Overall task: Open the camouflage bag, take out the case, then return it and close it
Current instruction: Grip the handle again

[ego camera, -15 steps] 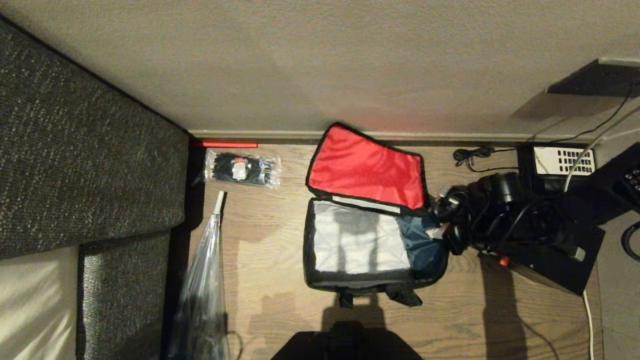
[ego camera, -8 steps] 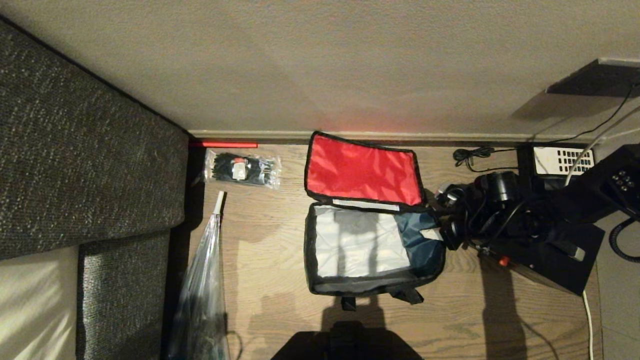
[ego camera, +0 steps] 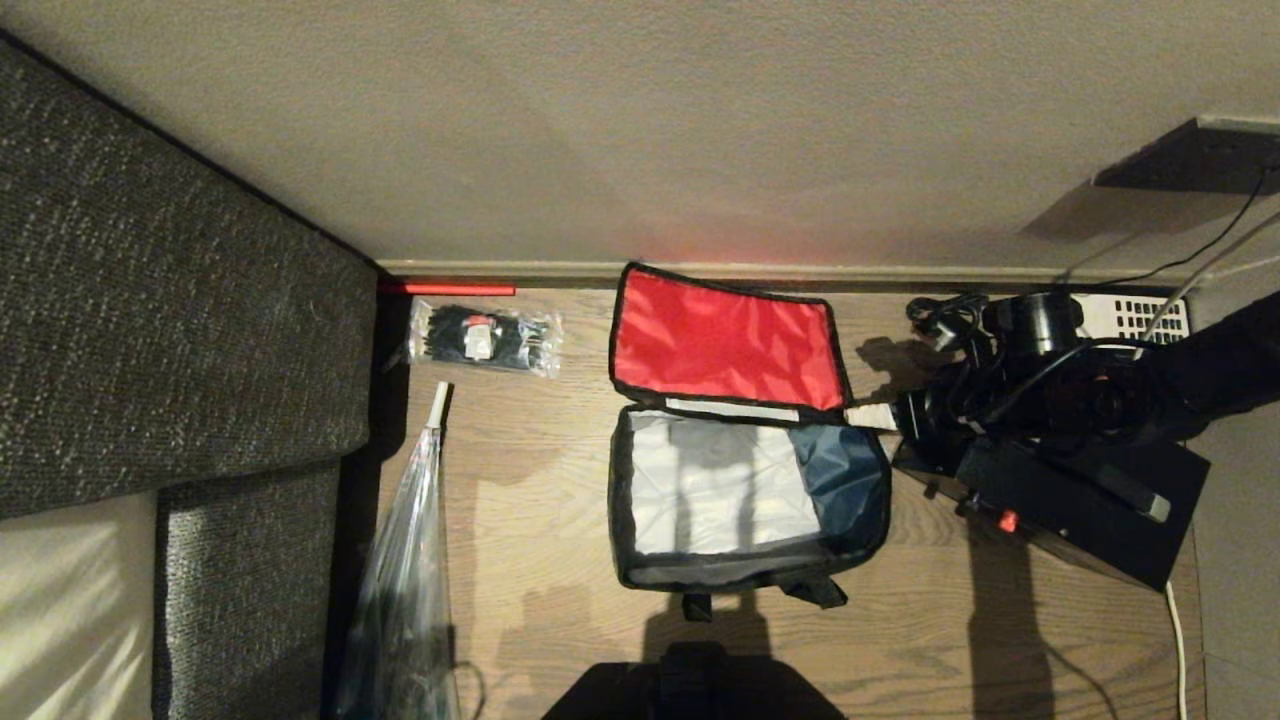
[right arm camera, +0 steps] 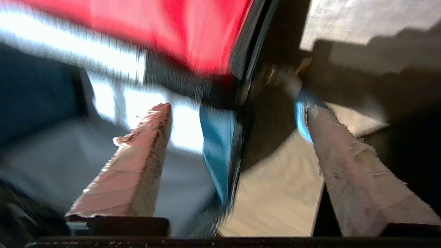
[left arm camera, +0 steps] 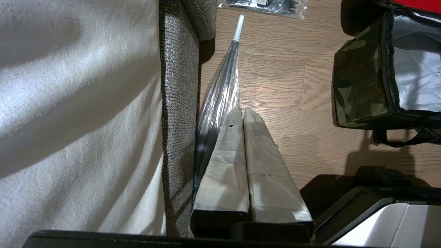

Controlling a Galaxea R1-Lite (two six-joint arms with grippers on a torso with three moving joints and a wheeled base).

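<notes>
Wood floor, frame centre: camouflage bag (ego camera: 745, 500) lid open & empty, case (ego camera: 1085, 510) just right of it under right gripper (ego camera: 885, 418), fingers apart, left gripper (left arm camera: 243, 119) closed; next: grasp lid corner.

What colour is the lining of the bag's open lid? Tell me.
Red, edged with black trim; the lid of the bag shows best in the head view.

Right gripper (right arm camera: 237, 113) reaching in level from the right, jaws spread wide, left gripper (left arm camera: 243, 115) parked high, jaws together
</notes>
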